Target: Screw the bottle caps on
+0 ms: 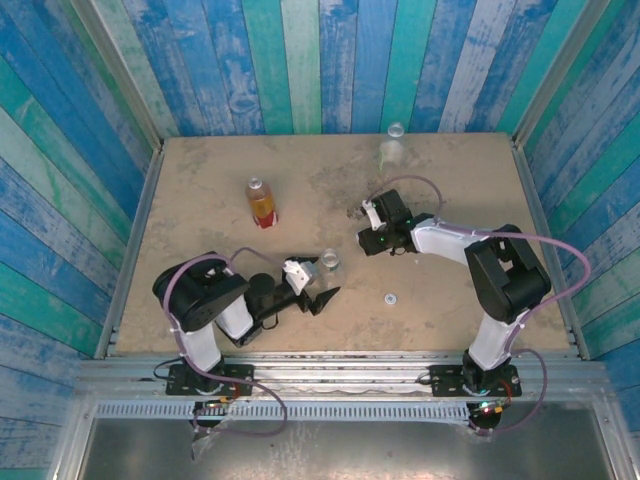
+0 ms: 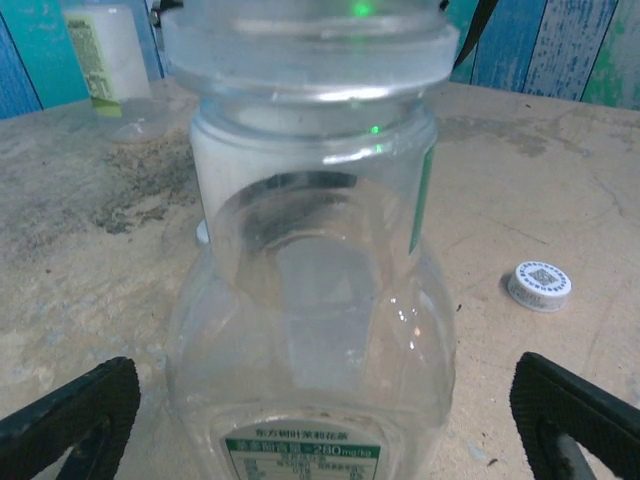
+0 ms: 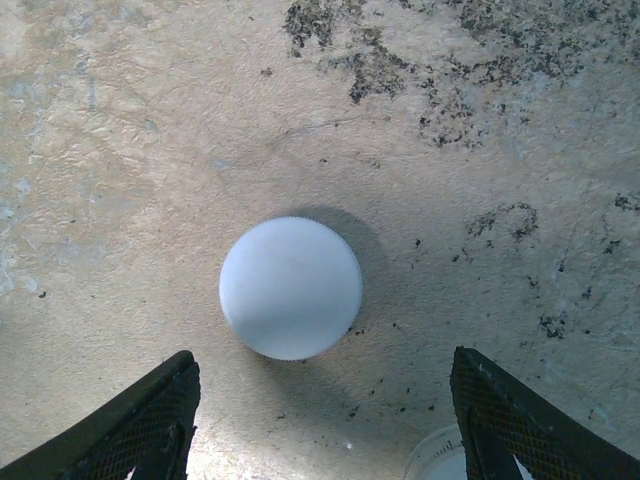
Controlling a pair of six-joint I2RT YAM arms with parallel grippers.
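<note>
The surface [image 1: 175,249] carries an amber bottle [image 1: 261,203] left of centre and a clear bottle [image 1: 393,148] at the far edge. Toward the near edge, the short clear bottle [image 2: 310,300] stands inside the left hand [image 2: 320,425], which is spread wide and not touching it, probably ready to steady it. The right hand [image 3: 320,420] hangs parted and empty above a white cap [image 3: 290,288], lined up to pick it.

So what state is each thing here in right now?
Near clear plastic bottle: upright, apparently uncapped.
Orange-liquid plastic bottle: upright.
Far clear plastic bottle: upright, apparently open.
Plain round white plastic cap: loose on table.
Printed round white plastic cap: loose on table.
Left end effector: open, straddling near bottle.
Right end effector: open, over plain cap.
</note>
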